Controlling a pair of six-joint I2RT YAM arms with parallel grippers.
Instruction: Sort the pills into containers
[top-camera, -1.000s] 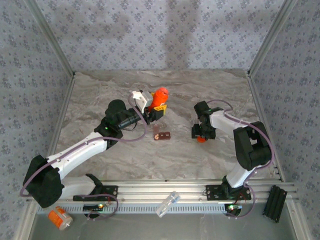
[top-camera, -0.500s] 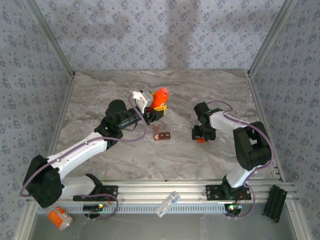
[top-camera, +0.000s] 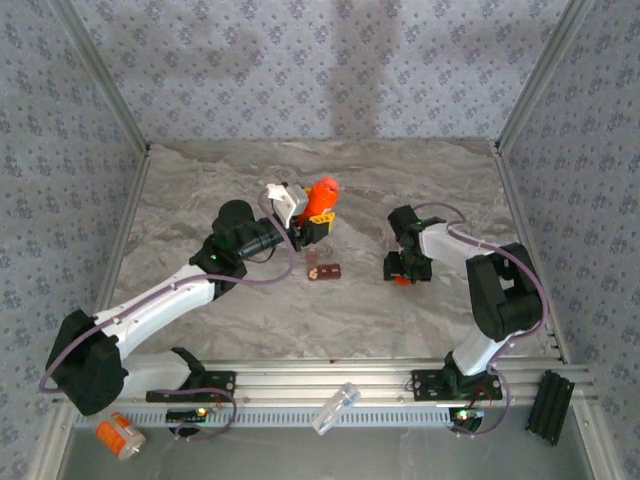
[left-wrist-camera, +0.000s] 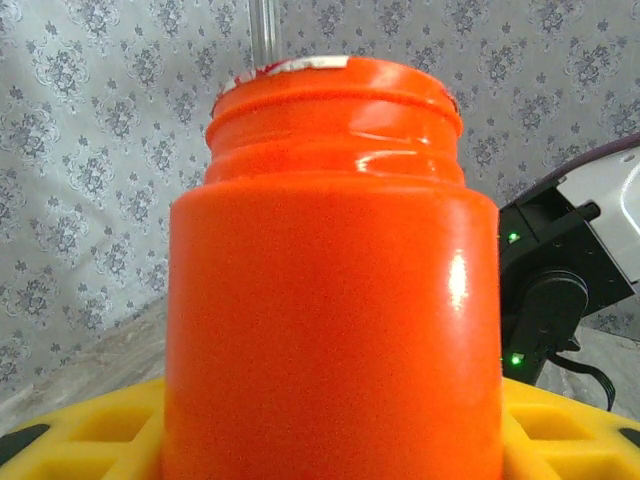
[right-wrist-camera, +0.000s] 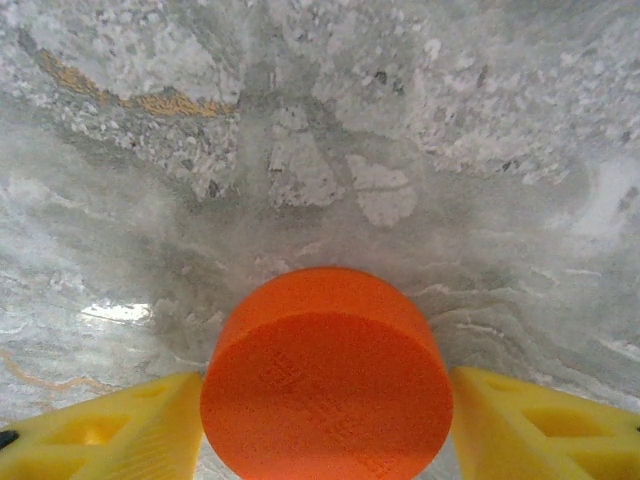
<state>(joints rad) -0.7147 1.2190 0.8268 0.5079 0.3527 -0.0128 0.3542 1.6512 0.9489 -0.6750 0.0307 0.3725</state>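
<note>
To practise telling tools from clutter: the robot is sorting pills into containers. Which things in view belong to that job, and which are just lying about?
In the job: open orange plastic bottle, held by left gripper; round orange cap, in right gripper; small dark red-brown compartment box.
Lying about: white-capped labelled orange bottle; clear plastic tube; black ridged block.

orange bottles (top-camera: 322, 197) (top-camera: 120, 435): 2 | orange cap (right-wrist-camera: 325, 375): 1 | compartment box (top-camera: 323, 271): 1 | clear tube (top-camera: 336, 408): 1
</note>
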